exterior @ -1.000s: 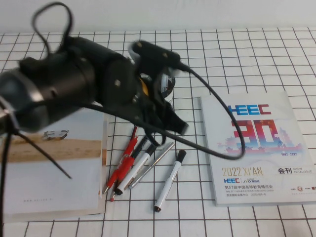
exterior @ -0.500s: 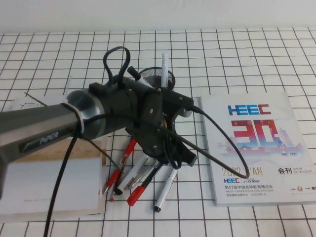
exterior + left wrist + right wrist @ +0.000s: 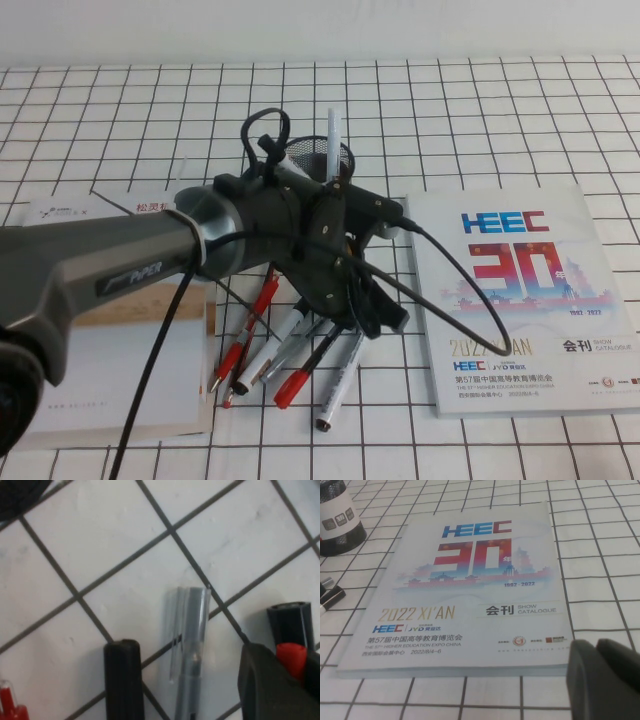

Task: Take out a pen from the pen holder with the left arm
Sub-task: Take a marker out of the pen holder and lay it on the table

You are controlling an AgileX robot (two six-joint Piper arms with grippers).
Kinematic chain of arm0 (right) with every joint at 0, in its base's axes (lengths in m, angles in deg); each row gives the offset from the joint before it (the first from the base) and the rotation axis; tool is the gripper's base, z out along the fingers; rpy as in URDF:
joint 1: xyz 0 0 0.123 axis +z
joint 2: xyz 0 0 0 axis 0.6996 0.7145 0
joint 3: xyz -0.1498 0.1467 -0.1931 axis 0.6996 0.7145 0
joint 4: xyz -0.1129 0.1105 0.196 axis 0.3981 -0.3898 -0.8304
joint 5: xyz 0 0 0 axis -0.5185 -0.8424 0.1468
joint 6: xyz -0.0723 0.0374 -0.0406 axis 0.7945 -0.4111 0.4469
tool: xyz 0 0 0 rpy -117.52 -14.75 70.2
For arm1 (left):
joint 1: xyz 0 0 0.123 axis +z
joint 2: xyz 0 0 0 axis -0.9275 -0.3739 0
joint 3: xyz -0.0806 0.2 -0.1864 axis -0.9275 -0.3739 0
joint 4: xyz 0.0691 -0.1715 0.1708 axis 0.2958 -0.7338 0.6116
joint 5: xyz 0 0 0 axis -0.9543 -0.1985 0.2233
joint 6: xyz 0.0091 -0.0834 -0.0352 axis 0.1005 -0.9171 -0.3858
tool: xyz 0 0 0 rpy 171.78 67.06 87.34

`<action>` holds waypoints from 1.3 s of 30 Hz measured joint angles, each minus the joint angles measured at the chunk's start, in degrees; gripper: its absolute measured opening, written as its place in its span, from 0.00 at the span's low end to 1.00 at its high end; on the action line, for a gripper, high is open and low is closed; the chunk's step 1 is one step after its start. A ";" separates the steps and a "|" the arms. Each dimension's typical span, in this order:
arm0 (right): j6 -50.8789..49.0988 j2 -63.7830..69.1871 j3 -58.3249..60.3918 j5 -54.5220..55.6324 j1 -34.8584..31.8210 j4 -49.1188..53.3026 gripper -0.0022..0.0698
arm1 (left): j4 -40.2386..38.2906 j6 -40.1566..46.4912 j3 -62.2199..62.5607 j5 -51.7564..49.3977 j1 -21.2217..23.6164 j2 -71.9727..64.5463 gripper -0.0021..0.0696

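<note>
Prob. a robotics lab / test bench dressed up as an office desk. Signs: a black robot arm (image 3: 120,270) marked "Piper", w/ loose cables (image 3: 150,375) trailing off it, reaches over the table (image 3: 500,100). The tabletop is white w/ a black grid all over. Plain white wall (image 3: 400,30) at the back. Props are office stuff: mesh holder (image 3: 345,158), pens (image 3: 335,385) lying loose in a bunch, an "HEEC 2022 Xi'an" show catalogue (image 3: 520,300) w/ Chinese text on the robot's right, and a 2nd booklet (image 3: 110,360) on its left.
</note>
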 joint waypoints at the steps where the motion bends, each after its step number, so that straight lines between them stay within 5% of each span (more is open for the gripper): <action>1: 0.00 0.00 0.00 0.00 0.00 0.00 0.01 | 0.00 0.00 0.48 -0.11 0.00 -0.33 0.08; 8: 0.00 0.00 0.00 0.00 0.00 0.00 0.01 | 0.84 1.50 1.56 -0.73 0.00 -1.54 0.11; 14: 0.00 0.00 0.00 0.00 0.00 0.00 0.01 | 0.95 2.07 1.83 -1.50 0.00 -1.56 0.39; 20: 0.00 0.00 0.00 0.00 0.00 0.00 0.01 | 1.05 2.10 7.71 -6.93 0.00 -1.56 0.44; 24: 0.00 0.00 0.00 0.00 0.00 0.00 0.01 | 1.13 2.10 13.12 -12.71 0.00 -1.56 0.37; 30: 0.00 0.00 0.00 0.00 0.00 0.00 0.01 | 2.88 2.32 15.43 -14.71 0.00 1.17 0.07; 39: 0.00 0.00 0.00 0.00 0.00 0.00 0.01 | 4.14 2.06 2.68 -1.29 0.00 20.82 0.03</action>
